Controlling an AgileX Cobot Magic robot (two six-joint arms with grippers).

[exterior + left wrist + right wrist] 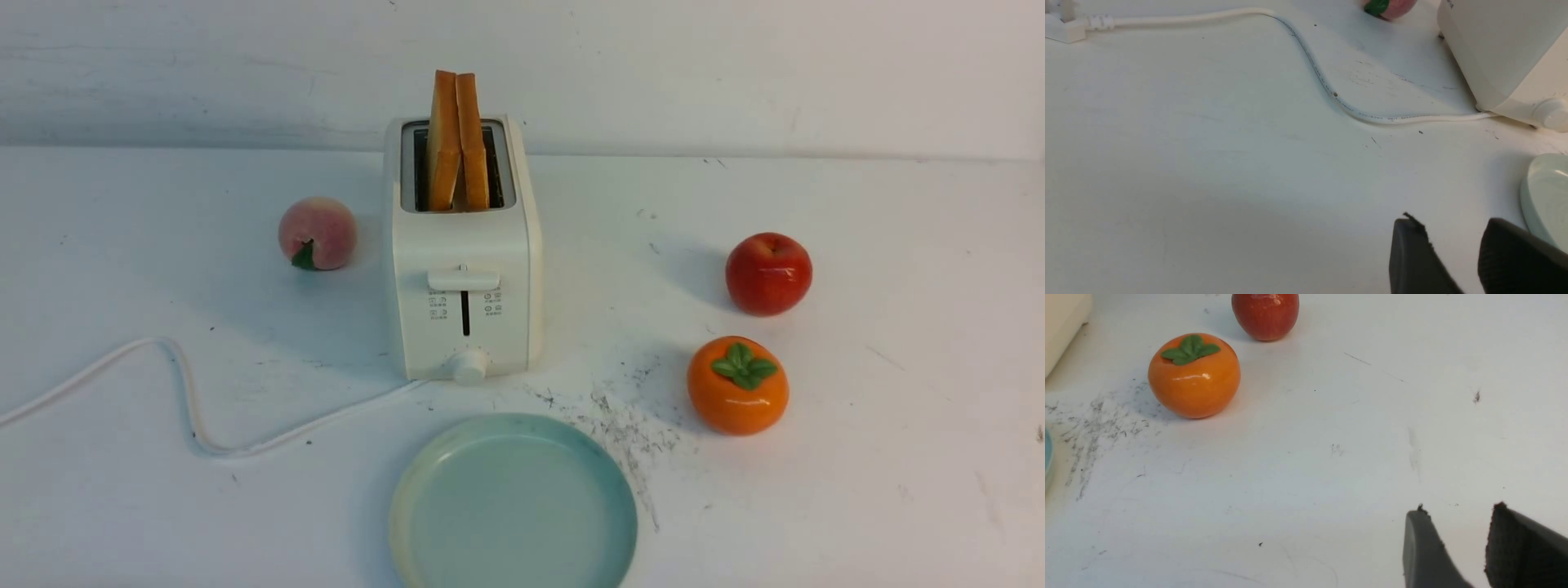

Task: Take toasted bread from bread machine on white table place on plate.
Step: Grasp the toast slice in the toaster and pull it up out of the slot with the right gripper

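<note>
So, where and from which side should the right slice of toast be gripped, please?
Probably its top edge, from above, jaws pinching the flat faces. The right slice of toast stands on edge, high out of the bread machine, but leans against the left slice, so its inner face is crowded.

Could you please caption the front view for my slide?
Two toast slices stand in the toaster, bare plate in front.

Front view: plate (513,506) cut off at bottom edge; toasted bread (457,122) lower halves hidden inside bread machine (465,245) (panel icons (439,306) unreadable).
</note>
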